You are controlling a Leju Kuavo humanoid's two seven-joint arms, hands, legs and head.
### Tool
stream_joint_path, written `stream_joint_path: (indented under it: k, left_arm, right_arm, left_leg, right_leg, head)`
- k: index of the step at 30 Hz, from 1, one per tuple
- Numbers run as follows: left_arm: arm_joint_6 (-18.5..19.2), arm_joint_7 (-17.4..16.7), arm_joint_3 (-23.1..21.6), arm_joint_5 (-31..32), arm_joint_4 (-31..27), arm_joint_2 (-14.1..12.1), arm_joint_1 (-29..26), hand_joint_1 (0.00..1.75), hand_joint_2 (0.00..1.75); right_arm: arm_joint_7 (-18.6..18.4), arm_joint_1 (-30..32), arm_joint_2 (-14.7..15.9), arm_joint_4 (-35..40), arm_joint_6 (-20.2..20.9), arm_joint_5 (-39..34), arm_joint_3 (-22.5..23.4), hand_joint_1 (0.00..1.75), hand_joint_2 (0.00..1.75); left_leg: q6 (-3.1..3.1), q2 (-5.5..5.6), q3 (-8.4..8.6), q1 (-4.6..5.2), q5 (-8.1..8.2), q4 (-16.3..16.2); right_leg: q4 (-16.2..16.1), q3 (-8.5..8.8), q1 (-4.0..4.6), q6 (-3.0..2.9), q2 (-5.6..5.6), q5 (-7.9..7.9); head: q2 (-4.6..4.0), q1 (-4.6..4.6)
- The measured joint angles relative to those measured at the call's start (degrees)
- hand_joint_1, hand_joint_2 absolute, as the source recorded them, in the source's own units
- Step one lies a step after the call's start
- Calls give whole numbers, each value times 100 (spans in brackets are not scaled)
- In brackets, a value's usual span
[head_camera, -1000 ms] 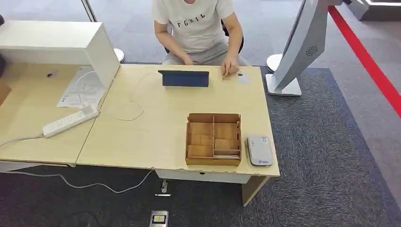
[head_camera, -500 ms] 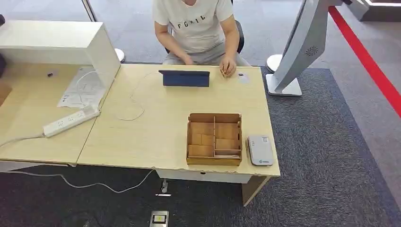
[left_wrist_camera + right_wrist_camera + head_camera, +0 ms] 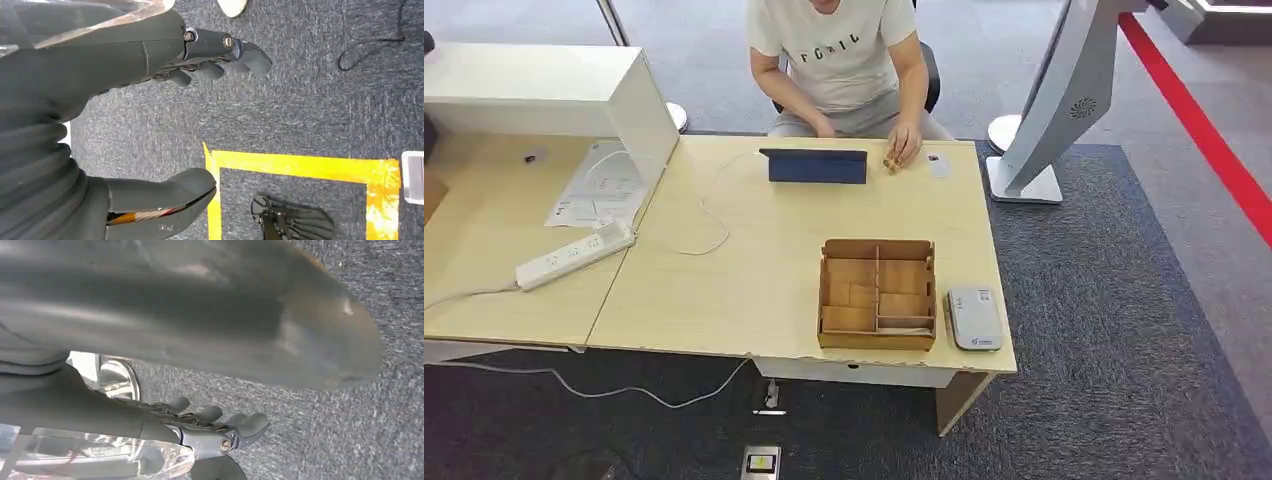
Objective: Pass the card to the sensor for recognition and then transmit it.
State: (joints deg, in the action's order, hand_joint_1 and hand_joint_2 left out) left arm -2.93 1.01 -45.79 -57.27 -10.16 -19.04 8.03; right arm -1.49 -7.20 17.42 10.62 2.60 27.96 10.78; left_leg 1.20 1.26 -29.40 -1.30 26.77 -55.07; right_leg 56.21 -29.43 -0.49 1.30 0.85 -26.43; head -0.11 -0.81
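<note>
Two robot hands hang low over grey carpet, the left hand [image 3: 150, 120] and right hand [image 3: 210, 430] each with fingers apart and holding nothing. On the table [image 3: 754, 270], left to right: a power strip [image 3: 574, 255], a propped tablet [image 3: 814, 165], a partitioned wooden box [image 3: 876, 293], the grey sensor [image 3: 974, 318]. The card [image 3: 938, 164] lies at the far edge, beside a seated person's hand [image 3: 903, 143]. Reaching cleanly likely means raising the right arm past the box.
</note>
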Motion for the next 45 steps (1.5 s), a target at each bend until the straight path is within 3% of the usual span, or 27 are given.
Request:
stream_joint_path:
  k: [27, 28, 45]
  left_arm:
    - [20, -33, -48, 37, -11, 72, 8, 0, 175]
    - [17, -33, -52, 42, -11, 74, 8, 0, 0]
    - [55, 4, -149, 7, -11, 151, 7, 0, 0]
  right_arm:
    - [7, -1, -203, -15, 72, 37, 101, 0, 0]
    - [-7, -1, -212, -15, 66, 44, 101, 0, 0]
    - [-11, 0, -267, -15, 50, 144, 98, 0, 0]
  left_leg:
    - [0, 0, 0, 0, 0, 0]
    - [0, 0, 0, 0, 0, 0]
    - [0, 0, 0, 1, 0, 0]
  right_leg:
    - [-1, -1, -3, 0, 0, 0]
    - [-1, -1, -3, 0, 0, 0]
    - [-1, -1, -3, 0, 0, 0]
  head:
    - [0, 0]
    - [0, -2]
    - [0, -2]
